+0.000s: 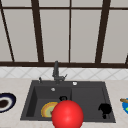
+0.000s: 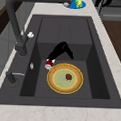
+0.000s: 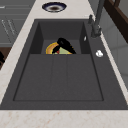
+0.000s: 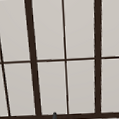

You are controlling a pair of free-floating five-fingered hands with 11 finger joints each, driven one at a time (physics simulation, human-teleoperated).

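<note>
A dark sink [image 1: 87, 96] has a basin on the left and a flat drainboard on the right. A yellow plate [image 2: 65, 78] with a green middle lies in the basin, and a small red bit [image 2: 68, 76] rests on it. My left hand [image 2: 60, 49] reaches down into the basin, fingers and thumb spread, its tips at a small red and white thing [image 2: 48, 64] beside the plate. The same hand [image 3: 65, 45] hangs over the plate's far edge in the right side view. My right hand [image 1: 105, 109] hovers by the sink's front right corner, fingers relaxed. A big red ball [image 1: 67, 115] hides part of the plate.
The black faucet [image 1: 56, 71] stands behind the basin, with a white knob [image 1: 74, 83] beside it. A dark blue bowl [image 1: 6, 102] sits on the left counter. A blue plate [image 1: 125, 105] with food sits on the right counter. A window fills the wall behind.
</note>
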